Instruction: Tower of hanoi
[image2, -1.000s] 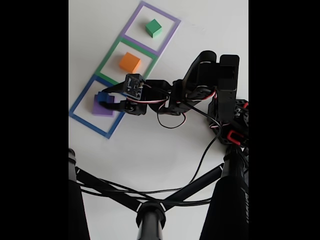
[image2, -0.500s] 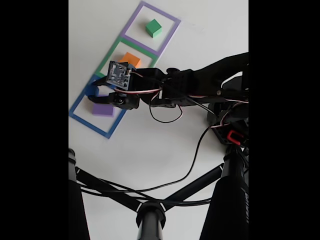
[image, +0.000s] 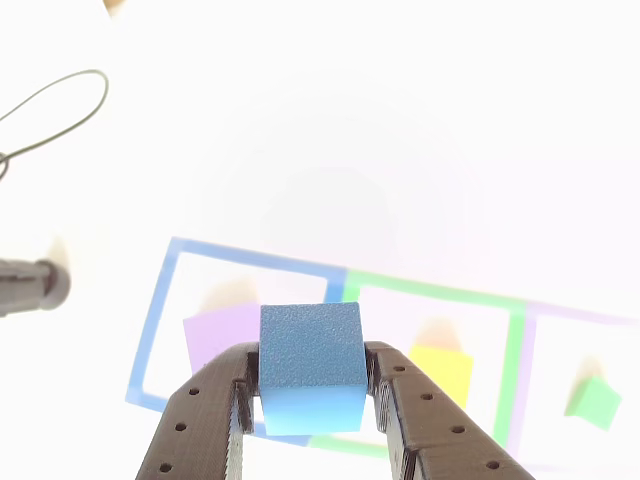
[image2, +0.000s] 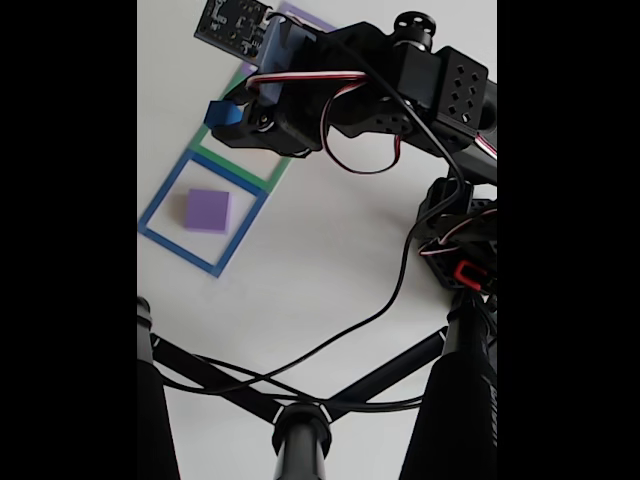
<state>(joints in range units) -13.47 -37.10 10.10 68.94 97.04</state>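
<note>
Three square outlines lay in a row on the white counter (image2: 330, 270), and the tool (image: 311, 400) hung above them, clenched on the blue cube (image: 311, 365). In the other view both black fingers (image: 205, 420) pressed the cube's side faces, and the cube sat lifted clear of the counter. Directly below and slightly left of the tool in that view, the purple slab (image: 222, 335) lay flat inside the blue outline (image: 150, 330), partly hidden behind the cube. Below and to the tool's right, a washed-out yellow-orange block (image: 441, 372) rested inside the green outline (image: 515, 350), and farther right a small green block (image: 593, 401) sat in the pale purple outline (image: 530, 370).

In the fixed view the tool (image2: 228, 112) held the blue cube (image2: 221, 113) up over the green outline (image2: 235, 160), with the arm's black body and a circuit board (image2: 232, 22) covering most of that square and the one beyond. The purple slab (image2: 208, 210) lay alone in the blue outline (image2: 160, 205), below the tool and well apart from it. Black and red-white cables (image2: 360, 170) looped off the arm, behind the tool.
</note>
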